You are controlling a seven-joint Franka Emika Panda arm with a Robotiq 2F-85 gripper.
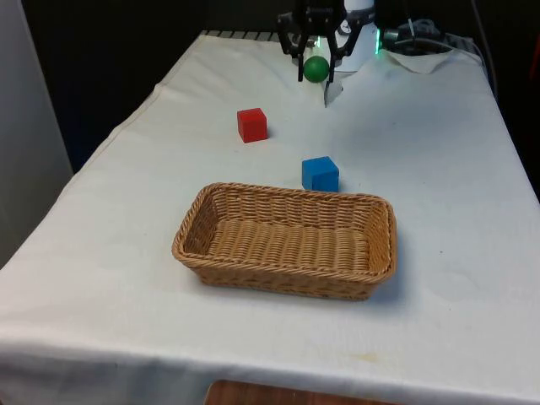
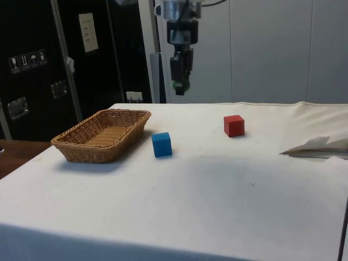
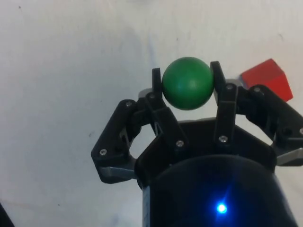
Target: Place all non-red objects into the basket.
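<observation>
One round green ball point(image 3: 187, 83) sits clamped in the end effector point(image 3: 187, 80).

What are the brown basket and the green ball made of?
The brown woven basket looks like wicker: its walls show interlaced strands. The green ball, held in the gripper, looks like painted wood or hard plastic: smooth with a soft sheen.

No legible text, cabinet point(image 2: 32, 70) labels unreadable
</observation>
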